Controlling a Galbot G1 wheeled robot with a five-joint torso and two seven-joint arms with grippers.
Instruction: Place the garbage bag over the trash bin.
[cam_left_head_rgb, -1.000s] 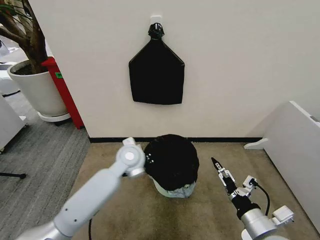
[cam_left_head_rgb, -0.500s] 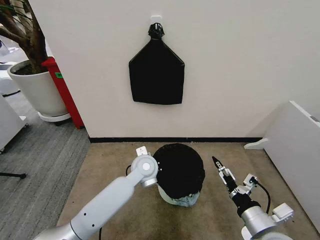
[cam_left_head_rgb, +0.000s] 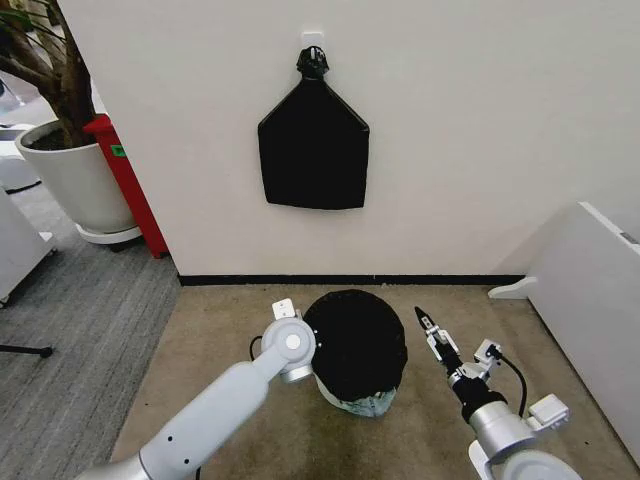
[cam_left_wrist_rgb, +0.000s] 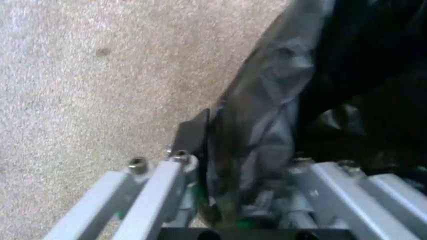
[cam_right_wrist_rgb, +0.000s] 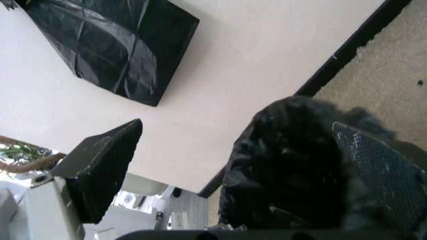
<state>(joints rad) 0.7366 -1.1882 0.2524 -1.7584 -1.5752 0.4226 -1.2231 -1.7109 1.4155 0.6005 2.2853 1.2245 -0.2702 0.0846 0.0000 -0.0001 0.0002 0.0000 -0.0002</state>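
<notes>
Two grippers flank our trash bin (cam_left_head_rgb: 352, 397): left gripper (cam_left_wrist_rgb: 230, 200) is opening at the garbage bag's side, right gripper (cam_left_head_rgb: 425, 322) waits open just beside.

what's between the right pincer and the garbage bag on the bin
Nothing visible. The right pincer hangs open just beside the garbage bag, which drapes over the trash bin, with bare carpet below the gap. The left pincer is opening at the bag's opposite side.
</notes>
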